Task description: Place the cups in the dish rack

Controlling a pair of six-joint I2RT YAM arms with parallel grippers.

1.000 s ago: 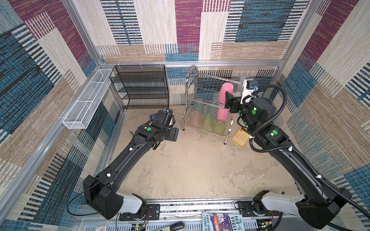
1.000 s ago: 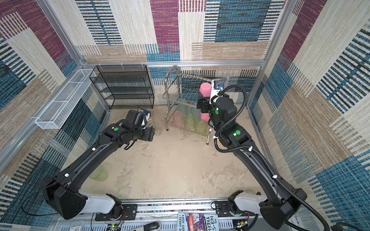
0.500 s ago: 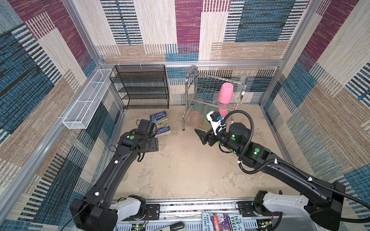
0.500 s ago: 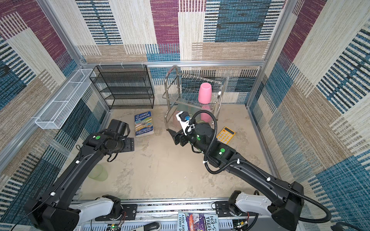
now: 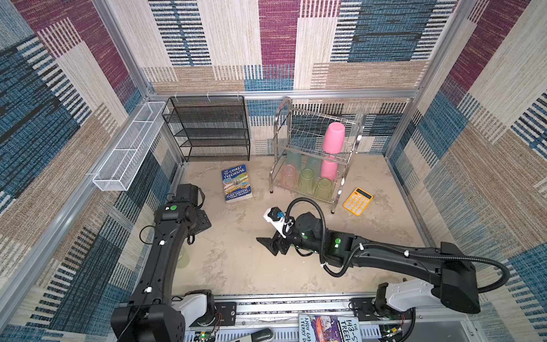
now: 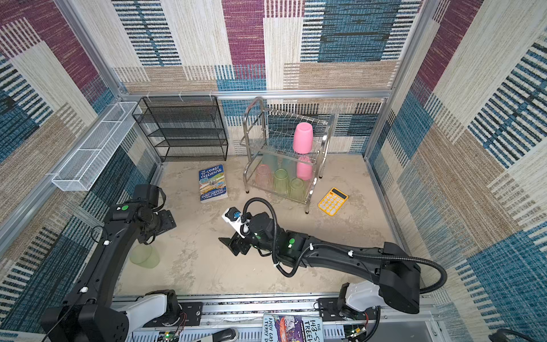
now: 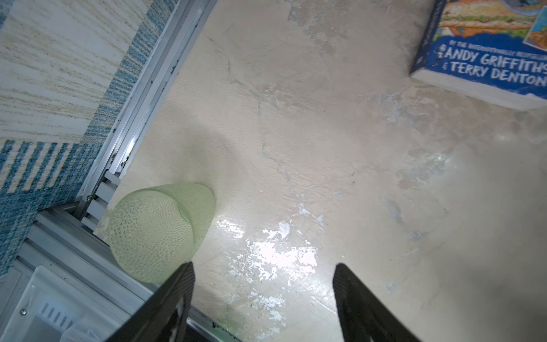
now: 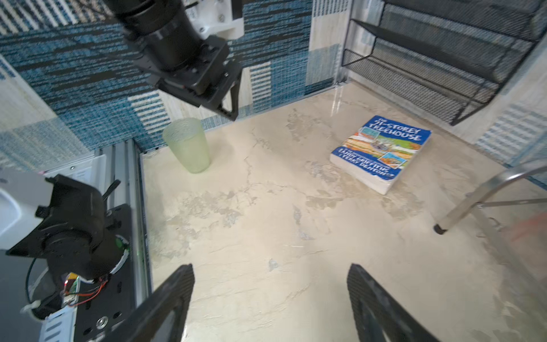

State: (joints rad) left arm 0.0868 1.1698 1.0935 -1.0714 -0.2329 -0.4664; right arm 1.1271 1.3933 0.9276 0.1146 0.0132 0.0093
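Note:
The steel dish rack (image 5: pixel 279 127) (image 6: pixel 251 118) stands at the back and holds several upturned cups. A pink cup (image 5: pixel 334 137) sits on its upper tier; pink, teal, salmon and yellow-green cups (image 5: pixel 307 181) fill the lower tier. One yellow-green cup (image 6: pixel 145 256) (image 7: pixel 161 228) (image 8: pixel 188 145) stands alone on the floor by the left wall. My left gripper (image 7: pixel 263 284) (image 6: pixel 165 220) hangs open just above it, with the cup beside one finger, not between them. Over the middle of the floor my right gripper (image 8: pixel 270 284) (image 5: pixel 270 244) is open and empty.
A blue book (image 5: pixel 236 183) lies left of the rack and a yellow calculator (image 5: pixel 358 201) to its right. A black mesh shelf unit (image 5: pixel 207 130) stands at the back wall. A white wire basket (image 5: pixel 130 151) hangs on the left wall.
My right gripper has drawn back from the rack's pink cups to the middle of the floor. My left gripper has pulled back from beside the rack to above the lone yellow-green cup.

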